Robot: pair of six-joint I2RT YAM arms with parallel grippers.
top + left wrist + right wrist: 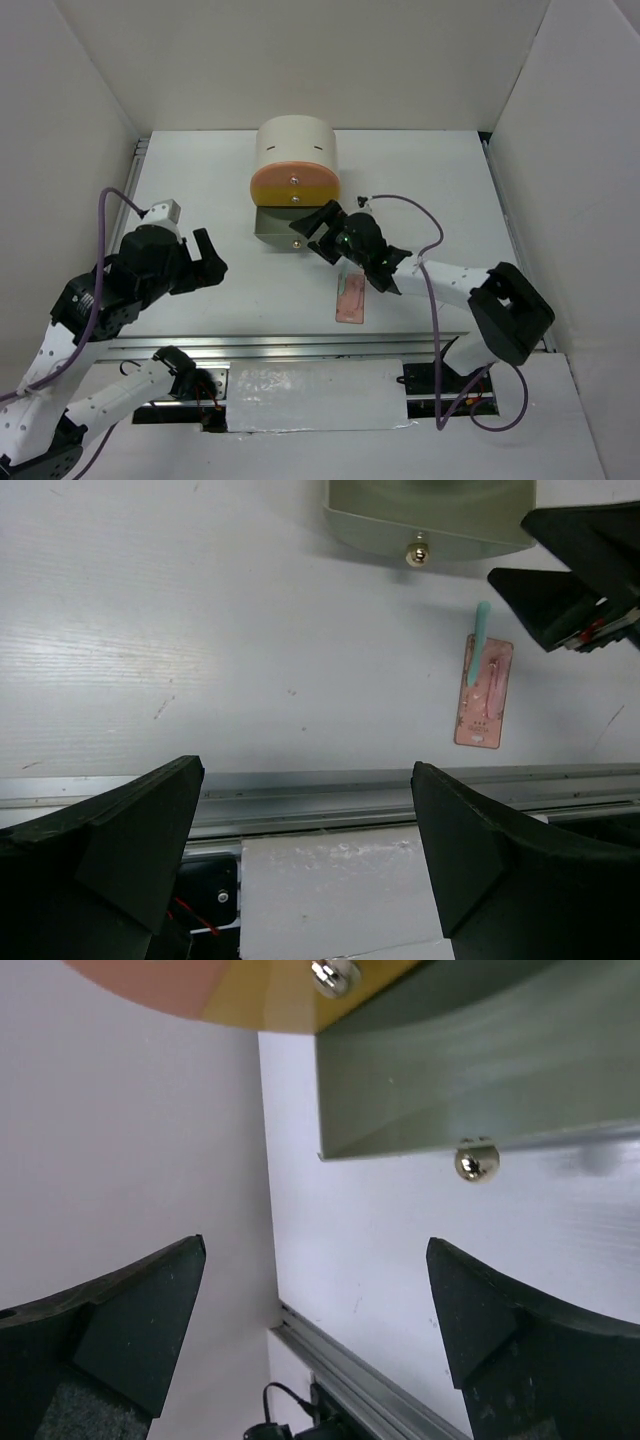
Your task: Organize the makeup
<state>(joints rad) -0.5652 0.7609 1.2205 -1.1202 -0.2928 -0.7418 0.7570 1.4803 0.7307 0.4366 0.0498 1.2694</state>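
The fingers (120, 1330) of the right gripper (315, 1335) stand wide apart with nothing between them. Just ahead of them is the grey drawer (470, 1070), its round metal knob (476, 1163) facing the gripper. The drawer stands open at the bottom of the cream drum-shaped box (295, 145), below the orange and yellow drawer fronts. From above, the gripper hangs at the drawer's right front corner. The inside of the drawer cannot be made out.

The left gripper (305, 850) also has its fingers (500, 870) spread wide and holds nothing. It hovers over bare table (200, 190), well to the left of the box and apart from everything.

The flat pink palette (485, 692) lies on the table between the drawer and the metal rail (300, 345) at the near edge, just under the right wrist. The pale teal stick (481, 640) rests with its near end over the palette's far end, its tip pointing toward the drawer
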